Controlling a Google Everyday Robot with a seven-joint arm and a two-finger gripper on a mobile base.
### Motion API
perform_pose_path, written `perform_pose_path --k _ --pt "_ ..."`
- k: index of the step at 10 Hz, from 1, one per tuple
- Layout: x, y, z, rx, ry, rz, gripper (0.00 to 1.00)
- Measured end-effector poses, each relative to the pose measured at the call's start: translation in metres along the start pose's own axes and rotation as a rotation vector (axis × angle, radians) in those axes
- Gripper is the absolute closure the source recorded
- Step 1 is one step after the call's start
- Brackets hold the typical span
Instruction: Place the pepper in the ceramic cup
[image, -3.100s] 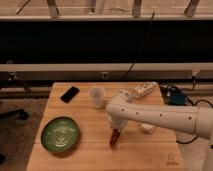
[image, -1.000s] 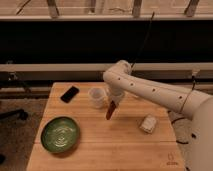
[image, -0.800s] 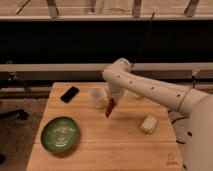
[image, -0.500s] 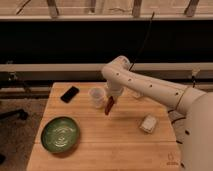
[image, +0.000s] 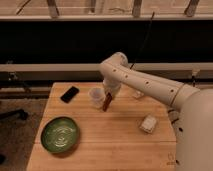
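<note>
The dark red pepper (image: 107, 102) hangs tip-down from my gripper (image: 109, 95), which is shut on its upper end. The pepper is held in the air just right of the small pale ceramic cup (image: 96, 96), close to its rim. The cup stands upright on the wooden table (image: 120, 135), in the back middle. My white arm (image: 150, 85) reaches in from the right and bends down over the cup's right side.
A green round bowl (image: 60, 135) sits at the table's front left. A black phone (image: 69, 93) lies at the back left. A white rectangular block (image: 148, 123) lies to the right. A small pale object (image: 138, 93) sits behind the arm.
My gripper has carried the pepper up from the table's middle and leftward, bringing it close beside the cup. The white block is now uncovered at the right.
</note>
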Motion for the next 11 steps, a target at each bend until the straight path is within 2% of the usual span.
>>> perform_pose_path --k 3,11 --pt "-0.001 -0.020 -0.004 0.012 0.005 -0.027 1.00" --pt "0.008 -0.042 -0.008 0.039 0.028 -0.065 1.00"
